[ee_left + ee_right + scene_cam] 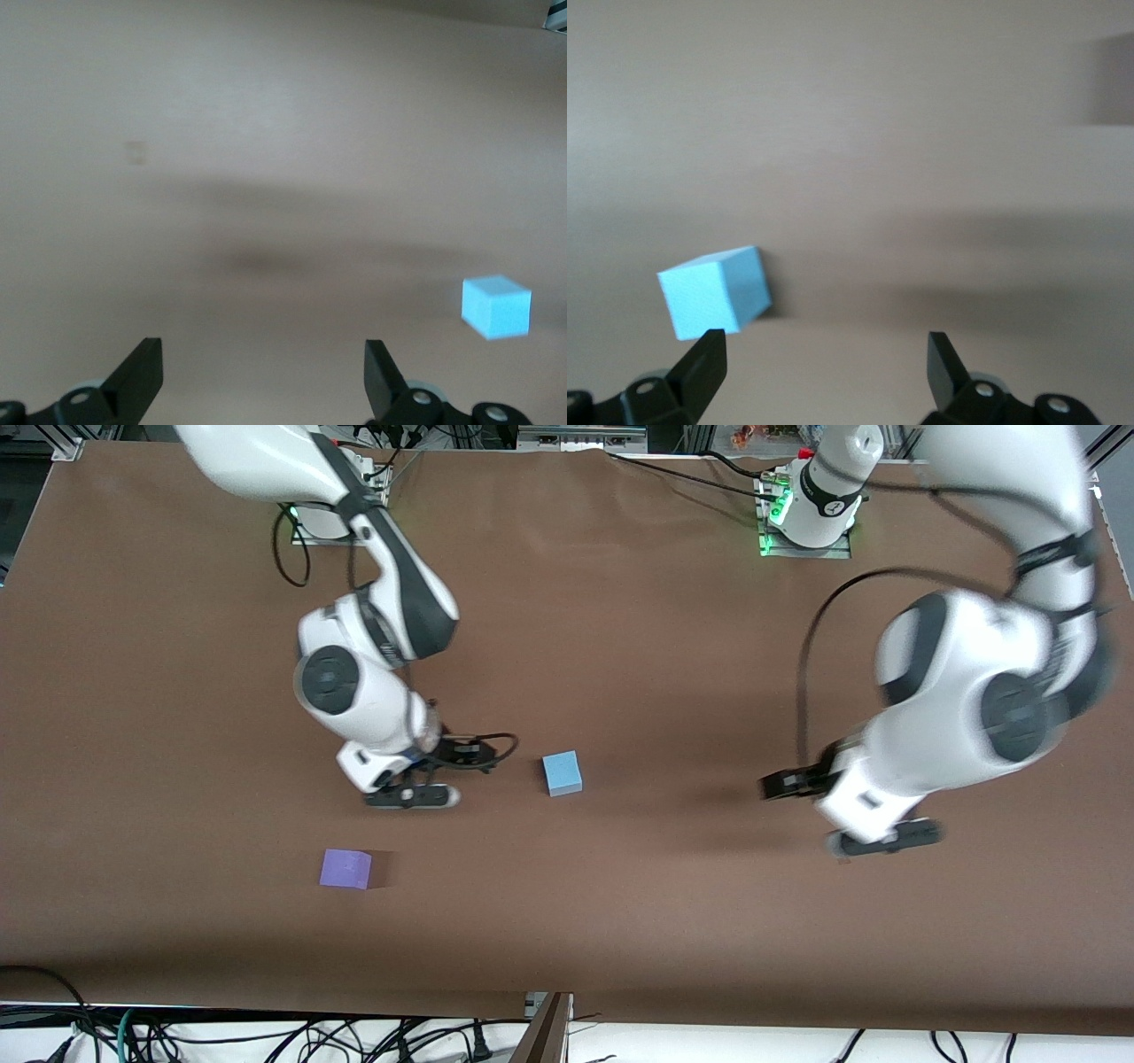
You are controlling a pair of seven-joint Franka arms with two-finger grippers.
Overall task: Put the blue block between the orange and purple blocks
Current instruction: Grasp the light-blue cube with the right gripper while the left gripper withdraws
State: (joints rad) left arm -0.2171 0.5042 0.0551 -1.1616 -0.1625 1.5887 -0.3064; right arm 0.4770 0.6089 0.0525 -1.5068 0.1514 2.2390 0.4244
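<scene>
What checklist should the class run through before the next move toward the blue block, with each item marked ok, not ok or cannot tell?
1. Blue block free on the table, untouched: ok.
2. Right gripper open, empty, beside the blue block: ok.
3. Left gripper open, empty, over bare table toward the left arm's end: ok.
4. Purple block in view, nearer the front camera than the blue block: ok.
5. Orange block located: not ok, no view shows it.
6. Blue block centred between the right gripper's fingers: not ok, it sits off to one side.
</scene>
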